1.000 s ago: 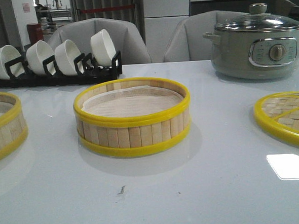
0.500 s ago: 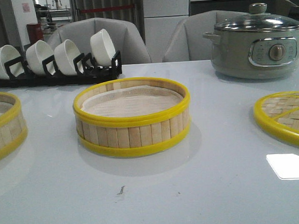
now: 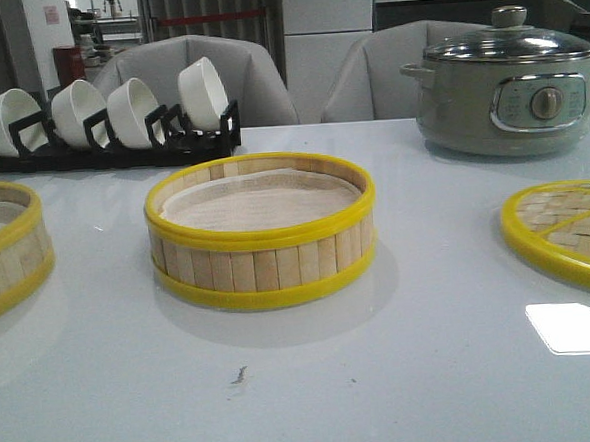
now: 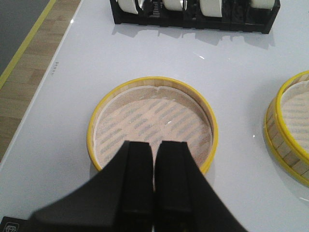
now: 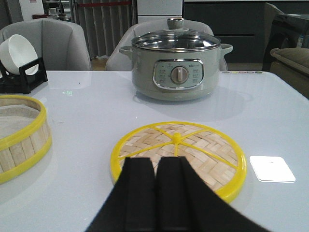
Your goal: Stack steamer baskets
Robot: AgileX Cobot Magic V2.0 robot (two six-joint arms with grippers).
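Looking from the front, one steamer basket [image 3: 262,231] is seen in the middle of the table [image 3: 405,375], and the other basket [image 3: 6,244] is cut off at the left edge. Nothing is stacked yet.

From the left wrist, the left claw [image 4: 154,159] is held above the left basket [image 4: 152,123], pressed shut and empty, likely lined up for a grab.

From the right wrist, the right claw [image 5: 155,171] is shut and empty, held near the flat lid [image 5: 178,154].
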